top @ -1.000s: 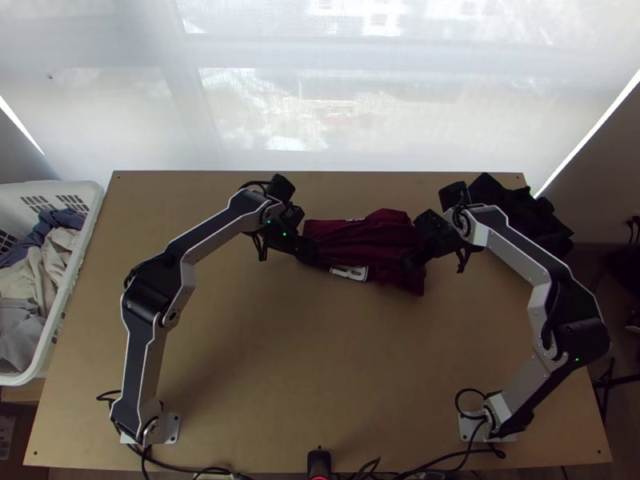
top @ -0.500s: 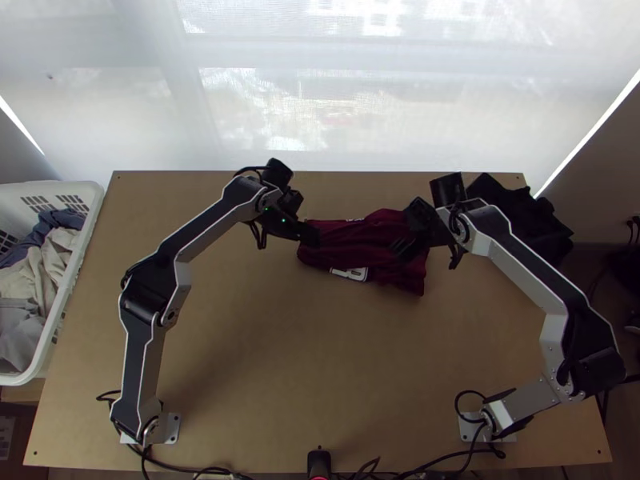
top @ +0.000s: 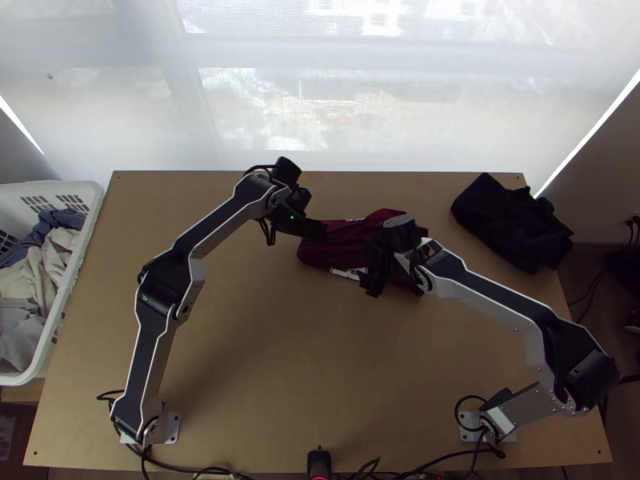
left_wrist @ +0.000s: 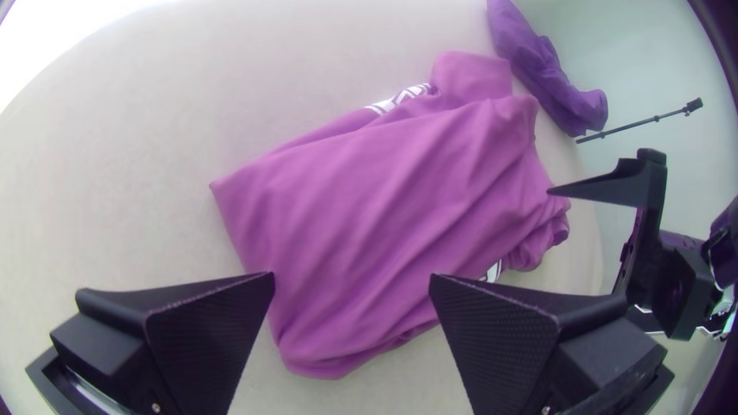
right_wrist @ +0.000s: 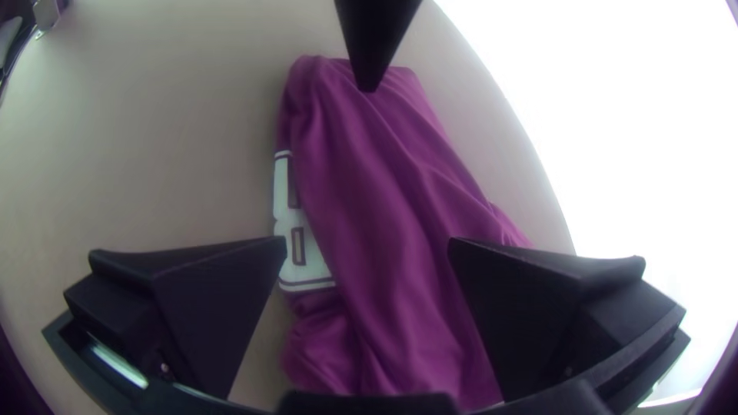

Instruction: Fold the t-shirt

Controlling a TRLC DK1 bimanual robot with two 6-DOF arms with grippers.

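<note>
T-shirt (top: pixel 344 246), maroon, one: gathered lengthwise into a long, narrow shape with creases along it, lying on the table (top: pixel 280 384) below the fingers of both grippers. Far end from the right gripper's fingers smoother; other end rumpled.

White print (right_wrist: pixel 298 230), one piece: along a long edge of the shirt, partly behind one finger of the right gripper.

Left gripper (top: pixel 322 232), one: at the smoother end; fingers spread wide, shirt visible between the tips.

Right gripper (top: pixel 373 282), one: nearer the rumpled end; fingers spread wide, shirt visible between them.

Dark cloth (top: pixel 512 224), one: bunched, well apart from the right gripper's fingers.

White basket (top: pixel 84 264), one: holding clothes, well apart from the left gripper's fingers.
</note>
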